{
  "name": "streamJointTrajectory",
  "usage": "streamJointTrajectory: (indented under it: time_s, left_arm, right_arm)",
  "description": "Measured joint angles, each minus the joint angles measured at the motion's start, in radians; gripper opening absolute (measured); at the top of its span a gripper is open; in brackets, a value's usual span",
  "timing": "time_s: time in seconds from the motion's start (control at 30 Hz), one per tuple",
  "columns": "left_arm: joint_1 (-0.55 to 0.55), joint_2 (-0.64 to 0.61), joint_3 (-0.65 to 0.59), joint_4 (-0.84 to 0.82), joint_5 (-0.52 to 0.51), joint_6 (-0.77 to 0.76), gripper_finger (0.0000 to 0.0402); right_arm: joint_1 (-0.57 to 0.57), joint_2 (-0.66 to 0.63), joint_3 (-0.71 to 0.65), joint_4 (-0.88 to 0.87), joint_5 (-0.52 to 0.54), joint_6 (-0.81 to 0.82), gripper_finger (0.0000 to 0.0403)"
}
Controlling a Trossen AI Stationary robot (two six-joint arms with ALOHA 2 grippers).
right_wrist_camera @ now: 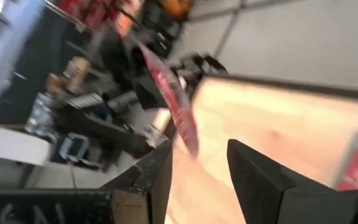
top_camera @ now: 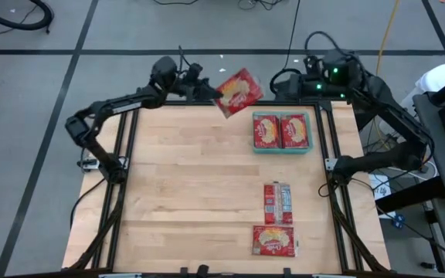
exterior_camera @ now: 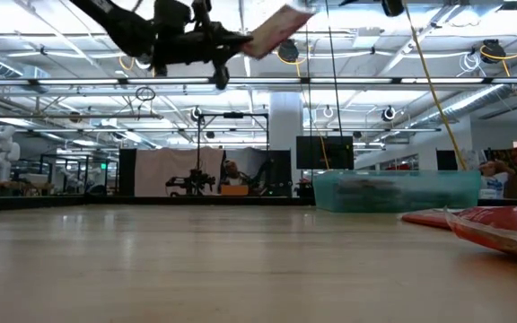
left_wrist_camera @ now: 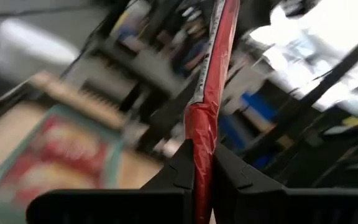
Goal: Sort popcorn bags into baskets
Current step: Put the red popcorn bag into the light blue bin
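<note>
Over the worktop's [top_camera: 184,193] far edge, at about eleven o'clock, the left gripper [top_camera: 211,93] has its fingers [left_wrist_camera: 182,171] pinched narrow on one edge of a popcorn bag [top_camera: 239,92], which hangs in the air high above the wood, tilted and well clear of everything. Its wrist view shows the packet edge-on, a thin glossy red film creased where the fingers bite.

Just to the right, at about one o'clock, the teal basket [top_camera: 281,148] sits on the worktop with two red packets lying flat side by side in it, nearly filling its low walls. Directly behind the basket, just past the worktop's far edge, the right gripper [top_camera: 315,79] hovers with its fingers [right_wrist_camera: 263,180] apart and empty.

Toward five o'clock two more packets lie loose: a narrow red-and-silver one [top_camera: 278,202] and, nearer the front edge, a front-up bag [top_camera: 273,241].

The step looks like bringing the bag to the wood just left of the basket. Since the packet is floppy and held by one edge, it would be wise to move smoothly, level it low over the target, then release so it settles flat rather than sliding.
</note>
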Motion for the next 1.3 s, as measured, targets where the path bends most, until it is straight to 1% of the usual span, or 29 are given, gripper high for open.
streamJointTrajectory:
  time_s: [0.1, 0.17, 0.23, 0.33, 0.4, 0.5, 0.63, 0.77, 0.93, 1.03, 1.13, 1.23, 1.3]
  left_arm:
    - [-0.011, -0.054, 0.0, -0.317, -0.043, 0.21, 0.0022]
    - [-0.028, -0.074, 0.0, -0.509, -0.097, 0.329, 0.0023]
    - [-0.05, -0.084, 0.0, -0.683, -0.157, 0.423, 0.0023]
    - [-0.093, -0.085, 0.0, -0.874, -0.269, 0.518, 0.0024]
    - [-0.125, -0.084, 0.0, -0.952, -0.346, 0.553, 0.0024]
    - [-0.176, -0.084, 0.0, -1.009, -0.423, 0.577, 0.0024]
    - [-0.227, -0.084, 0.0, -1.034, -0.455, 0.571, 0.0025]
    - [-0.256, -0.084, 0.0, -1.036, -0.506, 0.55, 0.0025]
    - [-0.276, -0.084, 0.0, -1.036, -0.512, 0.548, 0.0026]
    - [-0.284, -0.084, 0.0, -1.036, -0.512, 0.549, 0.0026]
    - [-0.285, -0.084, 0.0, -1.036, -0.512, 0.551, 0.0026]
    - [-0.284, -0.084, 0.0, -1.028, -0.513, 0.552, 0.0026]
    - [-0.284, -0.083, 0.0, -1.017, -0.514, 0.555, 0.0026]
  right_arm:
    - [0.006, 0.004, 0.0, -0.09, -0.007, -0.035, 0.0148]
    - [0.006, 0.02, 0.0, -0.127, -0.017, -0.08, 0.0148]
    - [0.006, 0.047, 0.0, -0.143, -0.049, -0.126, 0.0148]
    - [0.005, 0.107, 0.0, -0.126, -0.104, -0.196, 0.0148]
    - [0.012, 0.154, 0.0, -0.085, -0.157, -0.255, 0.0148]
    - [0.031, 0.236, 0.0, -0.03, -0.217, -0.369, 0.0148]
    - [0.056, 0.338, 0.0, -0.022, -0.267, -0.553, 0.0148]
    - [0.082, 0.429, 0.0, -0.081, -0.269, -0.716, 0.0148]
    - [0.109, 0.506, -0.021, -0.086, -0.26, -0.885, 0.0148]
    - [0.12, 0.541, -0.026, -0.074, -0.237, -0.934, 0.0148]
    - [0.122, 0.565, -0.026, -0.071, -0.255, -0.959, 0.0145]
    - [0.127, 0.583, -0.026, -0.071, -0.269, -0.965, 0.013]
    - [0.133, 0.593, -0.026, -0.068, -0.271, -0.963, 0.011]
